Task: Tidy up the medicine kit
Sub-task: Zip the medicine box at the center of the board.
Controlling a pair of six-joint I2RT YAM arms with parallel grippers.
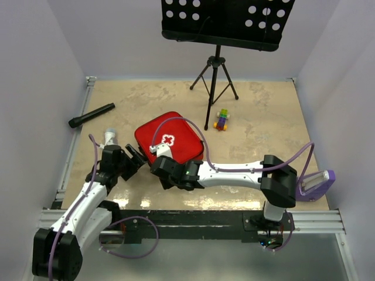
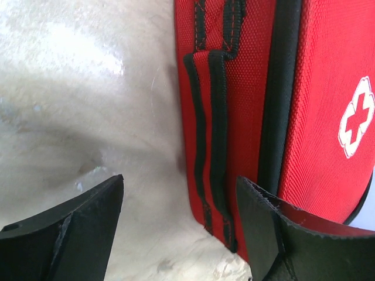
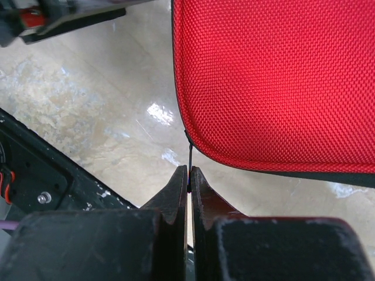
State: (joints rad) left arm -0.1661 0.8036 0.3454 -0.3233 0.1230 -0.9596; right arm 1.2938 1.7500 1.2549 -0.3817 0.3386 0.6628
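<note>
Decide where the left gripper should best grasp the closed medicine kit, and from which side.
Probably the webbing handle on the medicine kit's side wall, approached from the open left gripper's side: the strap looks slack and narrow, while the lid is broad and flat.

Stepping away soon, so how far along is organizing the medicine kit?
Barely begun. The medicine kit lies closed, nothing visibly sorted. In hand: the right gripper pinches a thin black pull at its edge; the left gripper is open beside its strap. Opening and sorting remain.
</note>
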